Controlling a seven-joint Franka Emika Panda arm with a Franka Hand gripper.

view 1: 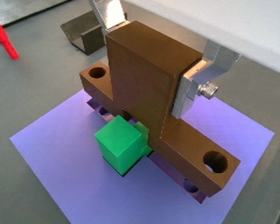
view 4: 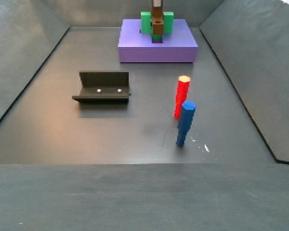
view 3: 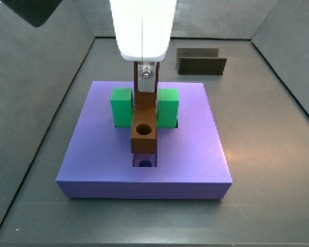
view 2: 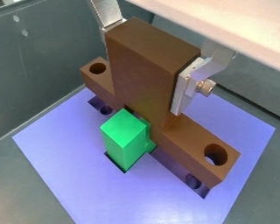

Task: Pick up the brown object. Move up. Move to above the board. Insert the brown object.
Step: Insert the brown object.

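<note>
My gripper [view 1: 154,52] is shut on the brown object [view 1: 149,87], with the silver fingers [view 1: 203,74] clamped on its thick middle block; it shows the same way in both wrist views [view 2: 152,57]. The object's long bar, with a round hole near each end, runs along the central slot of the lavender board [view 1: 60,166]. It passes through the green U-shaped block [view 1: 122,144]. In a side view the gripper [view 3: 144,75] holds the brown object [view 3: 144,125] upright over the board [view 3: 183,154]. I cannot tell whether the bar touches the slot.
The dark fixture [view 4: 102,87] stands on the grey floor away from the board, and also shows in a side view [view 3: 201,62]. A red peg [view 4: 182,95] and a blue peg [view 4: 187,124] stand upright beside it. Grey walls enclose the floor.
</note>
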